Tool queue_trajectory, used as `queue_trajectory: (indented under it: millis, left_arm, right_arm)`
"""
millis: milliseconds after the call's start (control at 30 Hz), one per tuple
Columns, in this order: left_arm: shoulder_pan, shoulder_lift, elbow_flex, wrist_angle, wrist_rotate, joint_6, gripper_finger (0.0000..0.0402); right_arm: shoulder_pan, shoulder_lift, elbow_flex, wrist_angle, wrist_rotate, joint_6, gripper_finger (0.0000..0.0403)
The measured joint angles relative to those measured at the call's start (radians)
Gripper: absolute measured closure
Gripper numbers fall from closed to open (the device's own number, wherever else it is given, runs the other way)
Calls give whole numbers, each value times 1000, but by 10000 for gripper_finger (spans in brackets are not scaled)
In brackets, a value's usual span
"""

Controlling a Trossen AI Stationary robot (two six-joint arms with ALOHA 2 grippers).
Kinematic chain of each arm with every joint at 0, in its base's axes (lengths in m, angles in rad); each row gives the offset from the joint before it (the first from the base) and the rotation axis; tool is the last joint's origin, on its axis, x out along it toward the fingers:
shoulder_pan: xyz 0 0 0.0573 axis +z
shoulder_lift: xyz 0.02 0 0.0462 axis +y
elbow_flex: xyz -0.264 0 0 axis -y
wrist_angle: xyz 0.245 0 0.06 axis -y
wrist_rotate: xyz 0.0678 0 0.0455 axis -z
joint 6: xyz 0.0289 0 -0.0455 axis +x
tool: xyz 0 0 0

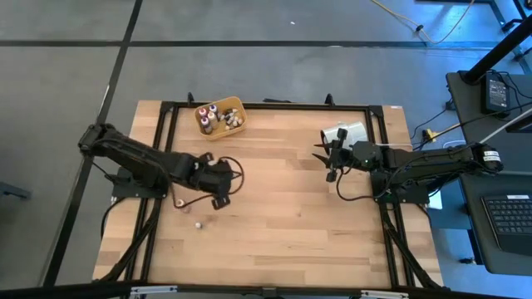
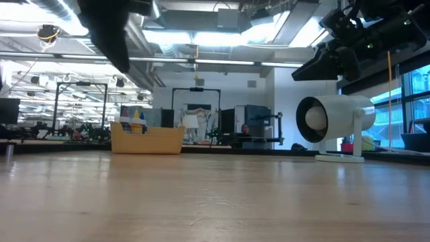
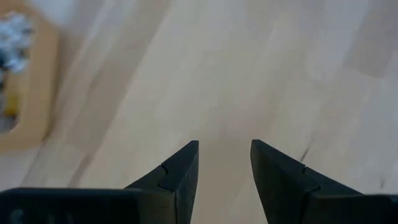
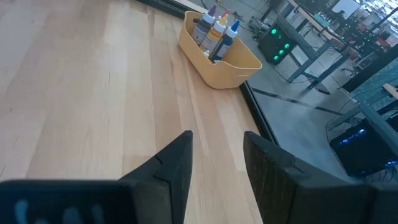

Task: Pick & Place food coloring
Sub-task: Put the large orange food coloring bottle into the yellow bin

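The food coloring bottles (image 1: 218, 116) stand bunched in a yellow-orange tray (image 1: 236, 128) at the table's far edge; the right wrist view shows them (image 4: 214, 31) upright in it. Two tiny pale things (image 1: 198, 223) (image 1: 179, 202) lie on the wood near the left arm; whether they are bottles I cannot tell. My left gripper (image 3: 224, 152) hangs over bare wood left of centre (image 1: 223, 189), tilted downward, open, nothing between its fingers. My right gripper (image 4: 217, 143) waits open at the table's right (image 1: 331, 159), pointing toward the tray.
A large white cylinder (image 1: 345, 133) lies on its stand at the far right, right behind my right gripper; the low view shows it (image 2: 332, 121) too. Black frame rails (image 1: 266, 105) run along the table's edges. Bare wood (image 1: 283, 216) spreads across the middle and near side.
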Motion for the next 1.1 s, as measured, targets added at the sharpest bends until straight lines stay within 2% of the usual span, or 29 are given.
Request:
queue_trajectory:
  millis: [67,300,667,1100]
  left_arm:
    - [-20,-34,0,-42,-28,-75,261]
    - [-89,-107,0,-141,-10,-278,269]
    - [-125,-112,0,-148,-4,-281,257]
    - [-124,-108,0,-137,93,-350,197]
  right_arm:
    - [0,0,0,0,0,0,257]
    - [0,0,0,0,0,0,257]
    - [0,0,0,0,0,0,257]
    - [0,0,0,43,0,12,257]
